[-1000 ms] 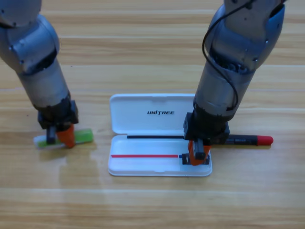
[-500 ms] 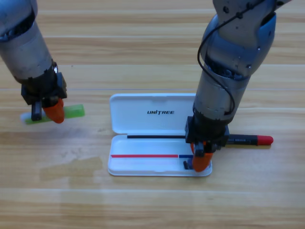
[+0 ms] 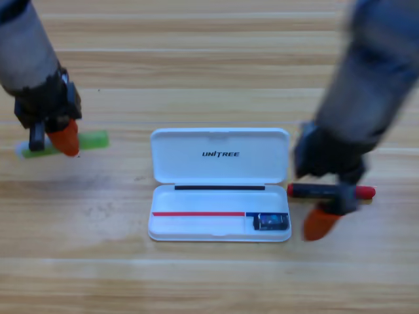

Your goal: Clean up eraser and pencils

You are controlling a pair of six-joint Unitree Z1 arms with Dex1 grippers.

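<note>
Dark eraser (image 3: 271, 222) with pale label lies in white case (image 3: 219, 160).

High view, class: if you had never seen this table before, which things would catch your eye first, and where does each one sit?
The open white case lies mid-table, with the dark eraser in the right end of its tray. At far left the left gripper holds the green-ended pencil. Right of the case, the right gripper is at the black, red-ended pencil on the wood.

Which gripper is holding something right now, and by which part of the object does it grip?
The left gripper holds the green-ended pencil near its whitish end, lifted off the table. The right gripper holds nothing; it hangs over the red-ended pencil.
</note>
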